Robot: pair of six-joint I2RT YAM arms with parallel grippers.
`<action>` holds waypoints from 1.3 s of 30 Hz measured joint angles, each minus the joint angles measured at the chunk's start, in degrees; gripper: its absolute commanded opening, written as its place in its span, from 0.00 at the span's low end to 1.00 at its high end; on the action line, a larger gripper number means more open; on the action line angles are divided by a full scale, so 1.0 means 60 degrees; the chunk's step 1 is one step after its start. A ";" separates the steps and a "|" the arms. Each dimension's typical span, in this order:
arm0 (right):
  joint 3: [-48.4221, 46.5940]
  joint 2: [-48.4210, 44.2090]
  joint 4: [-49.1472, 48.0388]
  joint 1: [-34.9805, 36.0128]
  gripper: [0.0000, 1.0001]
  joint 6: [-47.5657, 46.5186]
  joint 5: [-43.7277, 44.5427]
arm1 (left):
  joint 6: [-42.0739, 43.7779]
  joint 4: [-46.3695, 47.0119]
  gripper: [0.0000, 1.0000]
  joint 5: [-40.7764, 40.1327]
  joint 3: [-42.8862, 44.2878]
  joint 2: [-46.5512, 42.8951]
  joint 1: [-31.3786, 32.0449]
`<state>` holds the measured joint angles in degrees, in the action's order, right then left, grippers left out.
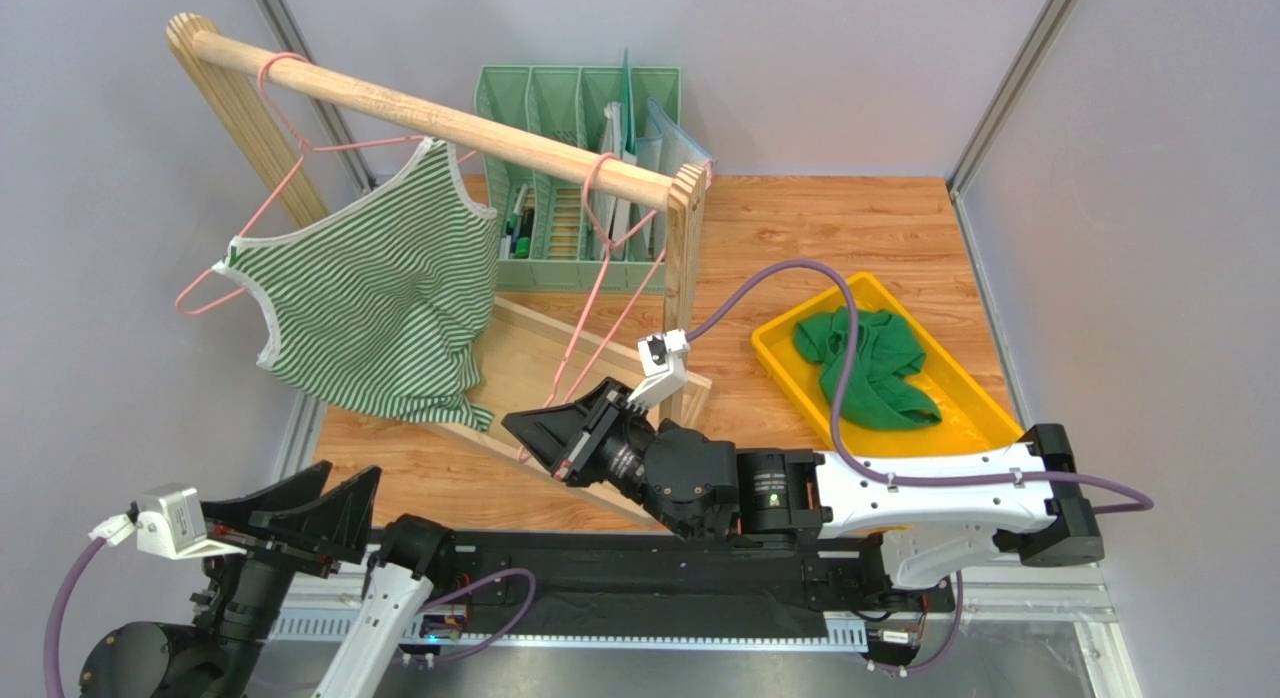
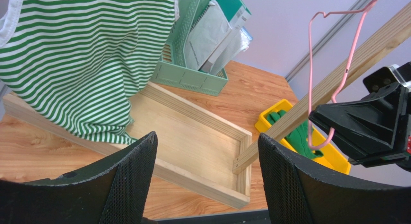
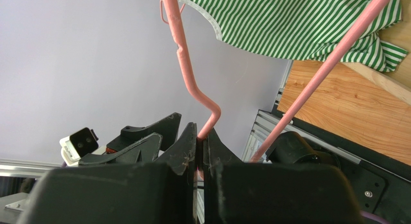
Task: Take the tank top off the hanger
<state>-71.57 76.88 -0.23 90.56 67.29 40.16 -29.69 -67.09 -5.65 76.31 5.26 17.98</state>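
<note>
A green-and-white striped tank top (image 1: pixel 376 301) hangs on a pink hanger (image 1: pixel 286 106) at the left end of a wooden rail (image 1: pixel 451 121). It also shows in the left wrist view (image 2: pixel 72 55) and the right wrist view (image 3: pixel 299 22). A second, bare pink hanger (image 1: pixel 583 301) hangs near the rail's right end. My right gripper (image 1: pixel 526 425) is shut on the bare hanger's lower corner (image 3: pixel 185 65), its own jaws (image 3: pixel 200 137) pinching the wire. My left gripper (image 1: pixel 323 496) is open and empty (image 2: pixel 207 142), low at the near left, below the tank top's hem.
The rail's wooden base frame (image 1: pixel 526 353) lies under the clothes (image 2: pixel 193 132). A green file organizer (image 1: pixel 579 113) stands behind the rail. A yellow tray (image 1: pixel 962 398) with a green cloth (image 1: pixel 872 368) sits at the right. Grey walls close both sides.
</note>
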 measured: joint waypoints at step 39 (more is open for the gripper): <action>0.0586 -0.1286 0.1719 -0.0018 1.00 -0.0441 -0.0270 | -0.0102 -0.0007 0.81 0.0058 -0.0484 0.0000 0.0000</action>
<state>-68.05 69.17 10.09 90.45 64.64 38.54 -30.30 -67.13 -5.30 73.41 5.26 17.98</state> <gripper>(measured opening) 0.997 0.806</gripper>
